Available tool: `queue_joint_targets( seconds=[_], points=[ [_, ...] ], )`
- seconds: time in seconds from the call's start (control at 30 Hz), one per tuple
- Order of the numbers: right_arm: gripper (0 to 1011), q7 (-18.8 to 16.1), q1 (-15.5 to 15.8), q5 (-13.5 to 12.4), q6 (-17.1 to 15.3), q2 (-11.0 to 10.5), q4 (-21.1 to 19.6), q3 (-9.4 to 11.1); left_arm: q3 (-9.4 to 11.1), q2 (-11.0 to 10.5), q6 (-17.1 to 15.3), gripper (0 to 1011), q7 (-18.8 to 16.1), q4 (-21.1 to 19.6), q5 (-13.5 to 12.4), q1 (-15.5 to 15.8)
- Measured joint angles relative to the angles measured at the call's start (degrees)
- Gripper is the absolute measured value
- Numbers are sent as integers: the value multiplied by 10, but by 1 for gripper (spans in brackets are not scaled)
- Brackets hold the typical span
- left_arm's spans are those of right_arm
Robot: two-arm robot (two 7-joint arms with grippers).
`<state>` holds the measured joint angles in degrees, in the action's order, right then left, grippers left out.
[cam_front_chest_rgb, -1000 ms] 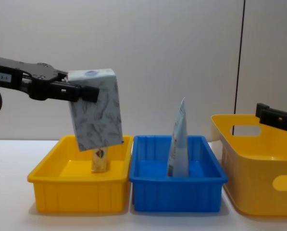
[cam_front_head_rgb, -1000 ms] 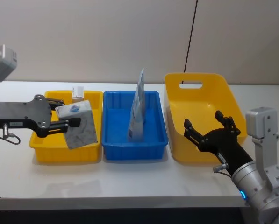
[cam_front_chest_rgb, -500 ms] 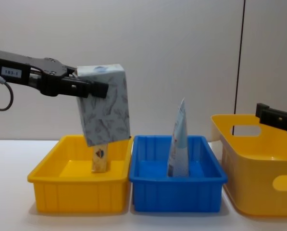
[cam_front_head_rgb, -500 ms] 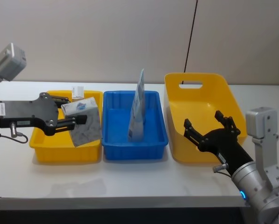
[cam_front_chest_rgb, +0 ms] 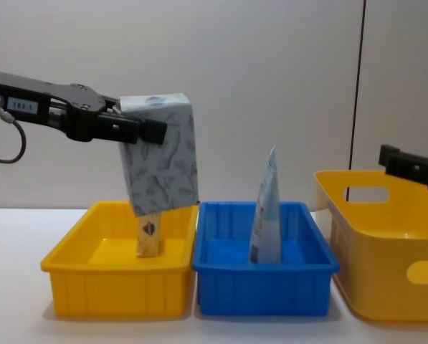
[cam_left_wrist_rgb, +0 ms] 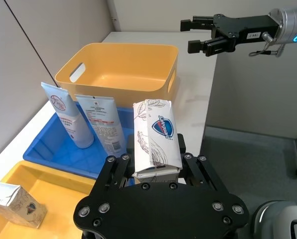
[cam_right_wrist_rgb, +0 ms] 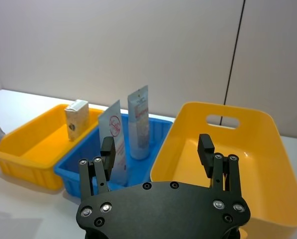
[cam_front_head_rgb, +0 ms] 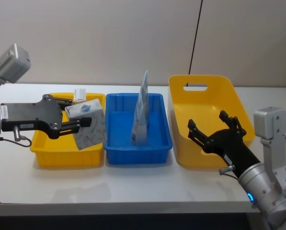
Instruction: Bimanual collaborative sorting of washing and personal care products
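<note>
The left hand [cam_front_head_rgb: 78, 115] clamped the white pack [cam_front_head_rgb: 91, 130] above the small yellow bin's right side; the right hand [cam_front_head_rgb: 213, 128] hovered right of it, fingers spread.

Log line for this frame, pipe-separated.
left gripper shut on white pack above small yellow bin | right gripper open over large yellow bin | beige carton in small yellow bin | tubes upright in blue bin

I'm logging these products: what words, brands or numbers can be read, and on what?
Only one word reads clearly.
White pack, held in left tool: blue label, reads 'Safeguard'.
Tube: red round sign, print too small.
Carton: dark shield mark, unreadable.
Left arm tag: too small.
</note>
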<state>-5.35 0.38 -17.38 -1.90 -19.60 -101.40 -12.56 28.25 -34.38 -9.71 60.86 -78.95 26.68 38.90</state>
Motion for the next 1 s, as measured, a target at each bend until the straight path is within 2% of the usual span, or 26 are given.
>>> queue_joint_targets(
  seconds=[0.43,0.63,1.0],
  points=[
    [1002,-77,-34,-48,-4,-18,5,10,0,-1,-2,377,-5,-4,0,-1],
    [1002,-129,-61,-80,-17,-35,16,12,0,-1,-2,377,-6,-5,0,-2],
    [1002,-224,-107,-121,-34,-71,45,2,0,-1,-3,377,-7,-6,0,-2]
  ],
)
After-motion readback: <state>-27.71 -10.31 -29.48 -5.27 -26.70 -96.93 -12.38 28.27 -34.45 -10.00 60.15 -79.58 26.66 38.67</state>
